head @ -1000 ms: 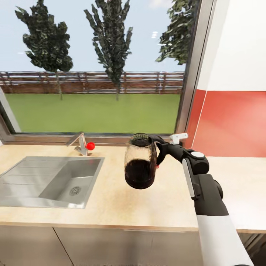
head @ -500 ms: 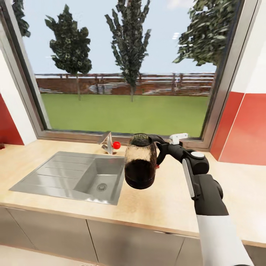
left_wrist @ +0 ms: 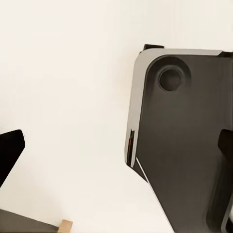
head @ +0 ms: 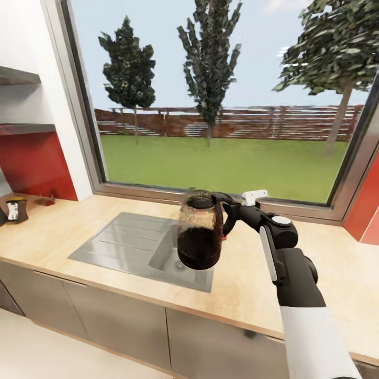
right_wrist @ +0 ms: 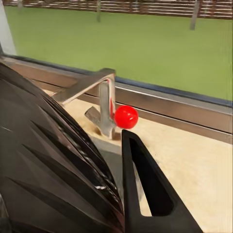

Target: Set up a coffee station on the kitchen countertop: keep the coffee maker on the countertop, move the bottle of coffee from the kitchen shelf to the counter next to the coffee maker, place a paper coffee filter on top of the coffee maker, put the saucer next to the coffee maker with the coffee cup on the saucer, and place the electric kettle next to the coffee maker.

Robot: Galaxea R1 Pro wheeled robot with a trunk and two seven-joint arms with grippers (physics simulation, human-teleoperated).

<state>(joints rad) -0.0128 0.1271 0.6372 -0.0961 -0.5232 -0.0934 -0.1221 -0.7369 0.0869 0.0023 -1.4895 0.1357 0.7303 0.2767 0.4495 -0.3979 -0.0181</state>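
Observation:
My right gripper is shut on the black handle of the electric kettle, a glass jug with a dark lower half. The kettle hangs upright in the air over the right end of the sink. In the right wrist view the kettle's ribbed black top sits close up beside one finger. My left gripper is open, its dark fingertips far apart over pale floor and a dark part of the robot. A small dark container with a white label stands on the countertop at far left.
A faucet with a red knob stands behind the sink, under the window sill. Two wall shelves hang at upper left above a red backsplash. A small red item lies near the wall. Cabinet fronts run below the counter edge.
The whole head view has swung left along the counter, bringing the shelves and the left counter end into sight. The kettle stays in the same grip, held the same way before the arm.

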